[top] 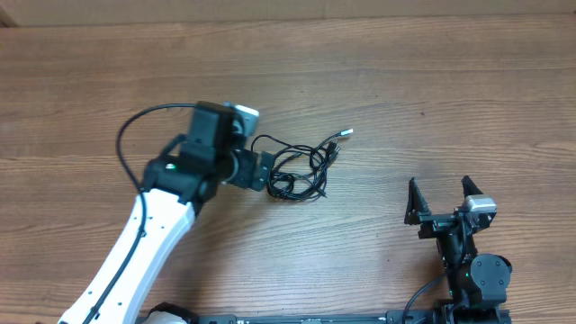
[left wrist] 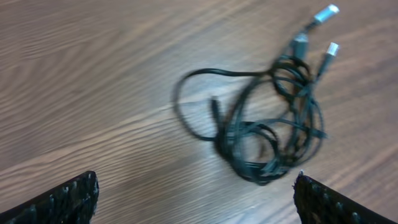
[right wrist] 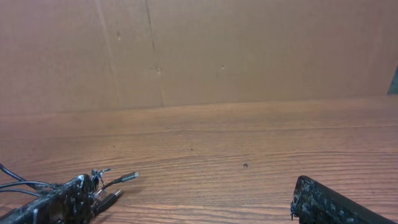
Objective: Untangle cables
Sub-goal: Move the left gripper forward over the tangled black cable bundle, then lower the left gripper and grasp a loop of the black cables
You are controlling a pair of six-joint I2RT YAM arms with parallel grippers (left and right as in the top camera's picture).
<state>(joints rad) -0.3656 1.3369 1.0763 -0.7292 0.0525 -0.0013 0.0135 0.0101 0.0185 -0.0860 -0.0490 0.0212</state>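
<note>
Fingertips (left wrist: 69,198) of the left gripper (left wrist: 199,202) are the closest thing in its wrist view. They poke in at both bottom corners with a big gap between them, so it's spread wide and holding nothing. Right ahead of those jaws the cables (left wrist: 264,134) lie on the wooden table (left wrist: 93,74) as one loose black knot of loops, and neither finger touches them. Two silvery plug ends (left wrist: 326,12) stick out on the far side of the knot, away from the gripper, with a darker plug next to them. From overhead the tangle starts just beyond that gripper's tips.

The right gripper (top: 439,187) sits well apart from the tangle, also wide open and empty, both fingers pointing up the table. In its own wrist view the cables are ahead and off to the left, partly hidden behind the finger (right wrist: 56,205) on that side, with two plugs (right wrist: 127,177) peeking past it. A plain brown wall (right wrist: 217,50) stands beyond the far edge of the table, straight ahead of this gripper.
</note>
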